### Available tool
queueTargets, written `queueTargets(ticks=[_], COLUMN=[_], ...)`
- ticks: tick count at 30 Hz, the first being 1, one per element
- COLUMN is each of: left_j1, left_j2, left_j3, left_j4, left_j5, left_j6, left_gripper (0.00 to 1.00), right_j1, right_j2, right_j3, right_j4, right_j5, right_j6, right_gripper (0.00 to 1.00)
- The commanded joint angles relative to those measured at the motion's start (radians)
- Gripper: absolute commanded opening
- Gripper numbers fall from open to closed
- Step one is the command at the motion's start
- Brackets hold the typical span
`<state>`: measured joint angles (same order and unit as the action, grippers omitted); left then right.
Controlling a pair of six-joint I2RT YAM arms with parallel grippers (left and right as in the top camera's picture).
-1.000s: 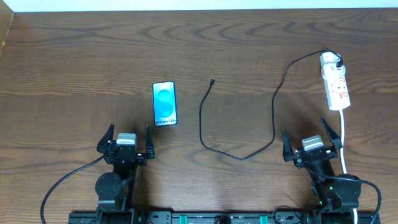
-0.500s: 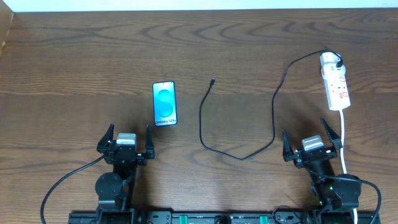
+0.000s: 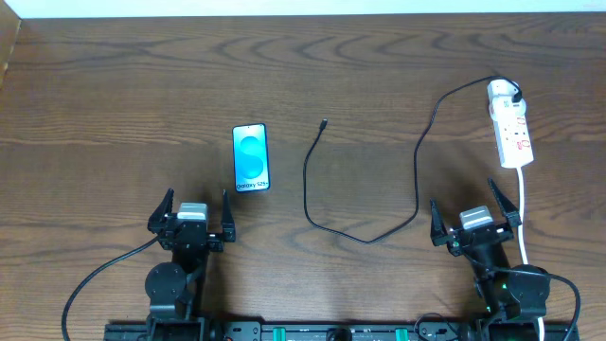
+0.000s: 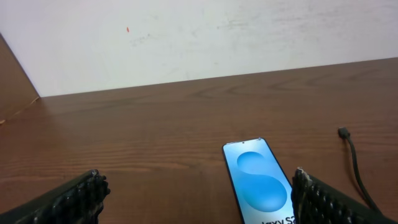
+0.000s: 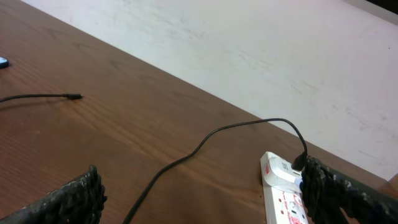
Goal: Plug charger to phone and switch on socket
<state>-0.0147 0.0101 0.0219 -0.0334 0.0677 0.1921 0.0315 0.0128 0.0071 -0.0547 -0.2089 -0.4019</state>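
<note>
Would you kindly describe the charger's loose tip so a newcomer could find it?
On the wooden table, look right of the blue-screened phone near the middle. The charger, a thin black cable, loops there and ends in a small plug tip pointing toward the far edge. Its other end sits in the white socket at right; this tip lies free on the wood.

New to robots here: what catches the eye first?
The bright blue phone glows on the dark table, left of centre. A thin black charger snakes from the white socket at the right, its free tip loose near the phone. The left gripper and right gripper wait open at the front.
</note>
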Motion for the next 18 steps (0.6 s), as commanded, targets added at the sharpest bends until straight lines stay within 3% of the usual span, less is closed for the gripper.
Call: queueTargets(ticks=[1, 18], left_j1=[0.005, 0.004], left_j2=[-0.005, 0.011], left_j3=[-0.018, -0.018], left_j4=[-0.032, -0.032], left_j5=[-0.008, 0.006], left_j6=[0.017, 0.013], left_gripper=[0.96, 0.96], right_j1=[0.010, 0.010], right_j2=[-0.002, -0.002], right_j3=[-0.001, -0.001], right_j4=[-0.004, -0.004], right_j5=[0.000, 0.000], right_j6=[0.012, 0.012], right_gripper=[0.99, 0.99])
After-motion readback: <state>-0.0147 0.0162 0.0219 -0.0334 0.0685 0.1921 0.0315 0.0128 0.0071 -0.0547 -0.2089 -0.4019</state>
